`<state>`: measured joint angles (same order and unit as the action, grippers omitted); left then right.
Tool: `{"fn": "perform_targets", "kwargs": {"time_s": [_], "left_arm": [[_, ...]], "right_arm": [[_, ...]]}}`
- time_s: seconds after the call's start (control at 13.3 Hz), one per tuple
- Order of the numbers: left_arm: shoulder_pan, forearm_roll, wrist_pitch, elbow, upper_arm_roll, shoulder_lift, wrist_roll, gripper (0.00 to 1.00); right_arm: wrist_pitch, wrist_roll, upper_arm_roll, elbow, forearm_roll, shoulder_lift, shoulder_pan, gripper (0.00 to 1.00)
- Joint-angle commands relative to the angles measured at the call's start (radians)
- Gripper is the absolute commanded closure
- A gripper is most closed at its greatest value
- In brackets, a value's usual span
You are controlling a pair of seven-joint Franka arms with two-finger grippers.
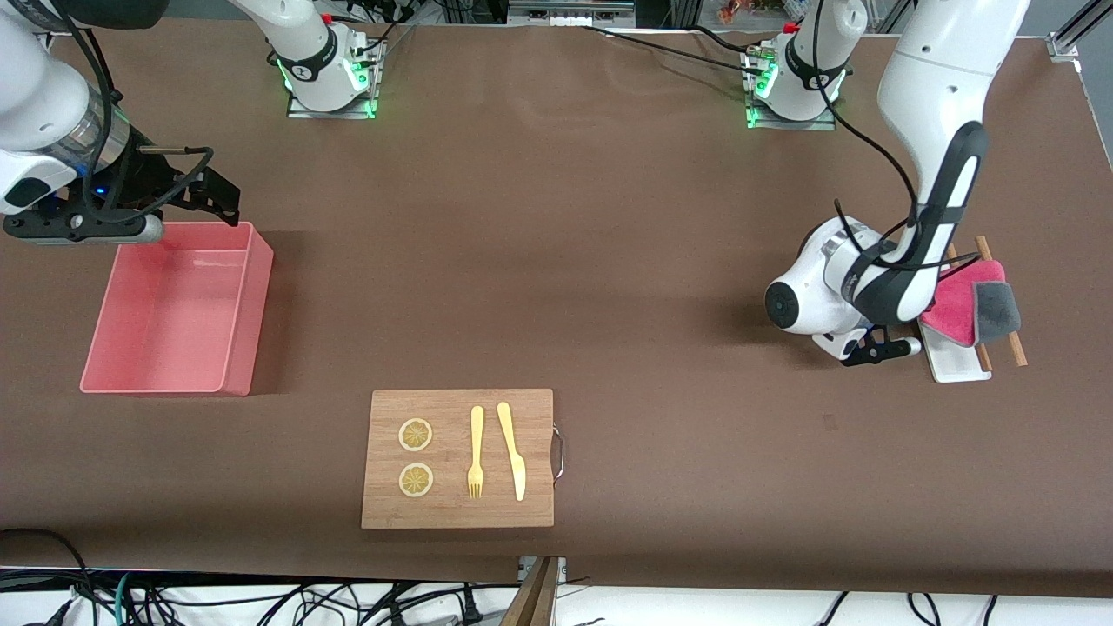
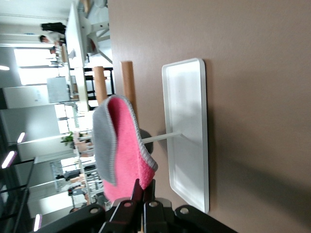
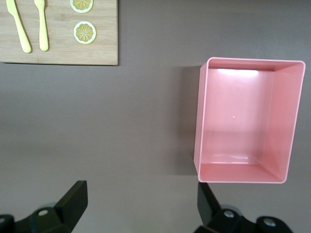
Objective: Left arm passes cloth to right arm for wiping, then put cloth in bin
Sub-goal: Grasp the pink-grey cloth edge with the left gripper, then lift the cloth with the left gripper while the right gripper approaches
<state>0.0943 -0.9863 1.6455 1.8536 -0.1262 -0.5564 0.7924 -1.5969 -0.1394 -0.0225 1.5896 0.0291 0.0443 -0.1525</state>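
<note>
The cloth [image 1: 955, 306], magenta-pink with a dark grey face, is draped over a small wooden-rod rack [image 1: 1014, 349] above a narrow white tray [image 1: 956, 367] at the left arm's end of the table. My left gripper [image 1: 923, 320] is low beside the rack. In the left wrist view it [image 2: 145, 187] is shut on the pink edge of the cloth [image 2: 124, 145]. My right gripper [image 1: 213, 198] waits open and empty over the table by the farther end of the pink bin [image 1: 259, 291]. The right wrist view shows its spread fingers [image 3: 141, 191] and the empty bin [image 3: 199, 141].
A wooden cutting board [image 1: 456, 509] with a metal handle lies near the front edge, carrying a yellow fork [image 1: 476, 452], a yellow knife [image 1: 513, 452] and two lemon slices [image 1: 416, 435]. The white tray [image 2: 187, 97] and the rack's rods [image 2: 128, 82] also show in the left wrist view.
</note>
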Motion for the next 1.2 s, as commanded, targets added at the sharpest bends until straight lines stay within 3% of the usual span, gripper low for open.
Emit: {"fn": "perform_targets", "kwargs": {"time_s": [0.0, 0.22, 0.45, 0.67, 0.82, 1.05, 1.12], "left_arm": [[-0.002, 0.148, -0.035, -0.103, -0.006, 0.096, -0.236, 1.00], [0.002, 0.317, -0.168, -0.262, -0.030, 0.136, -0.427, 1.00], [0.004, 0.455, -0.306, -0.455, -0.145, 0.142, -0.449, 1.00], [0.004, 0.665, -0.314, -0.591, -0.246, 0.142, -0.447, 1.00], [0.010, 0.841, -0.305, -0.660, -0.291, 0.138, -0.450, 1.00], [0.012, 1.065, -0.242, -0.717, -0.355, 0.128, -0.450, 1.00], [0.010, 1.116, -0.205, -0.718, -0.375, 0.128, -0.449, 1.00]], "right_arm": [[0.012, 0.008, -0.001, -0.011, 0.017, -0.006, -0.007, 0.00], [0.012, 0.004, -0.001, -0.011, 0.015, -0.004, -0.018, 0.00], [0.014, 0.012, -0.016, -0.011, 0.021, 0.012, -0.080, 0.00], [0.116, 0.021, -0.030, -0.040, 0.008, -0.003, -0.153, 0.00], [0.184, 0.003, -0.112, -0.057, 0.008, 0.005, -0.186, 0.00], [0.178, 0.024, -0.218, -0.062, -0.004, 0.000, -0.190, 0.00], [0.176, 0.078, -0.223, -0.063, -0.082, 0.000, -0.190, 0.00]]}}
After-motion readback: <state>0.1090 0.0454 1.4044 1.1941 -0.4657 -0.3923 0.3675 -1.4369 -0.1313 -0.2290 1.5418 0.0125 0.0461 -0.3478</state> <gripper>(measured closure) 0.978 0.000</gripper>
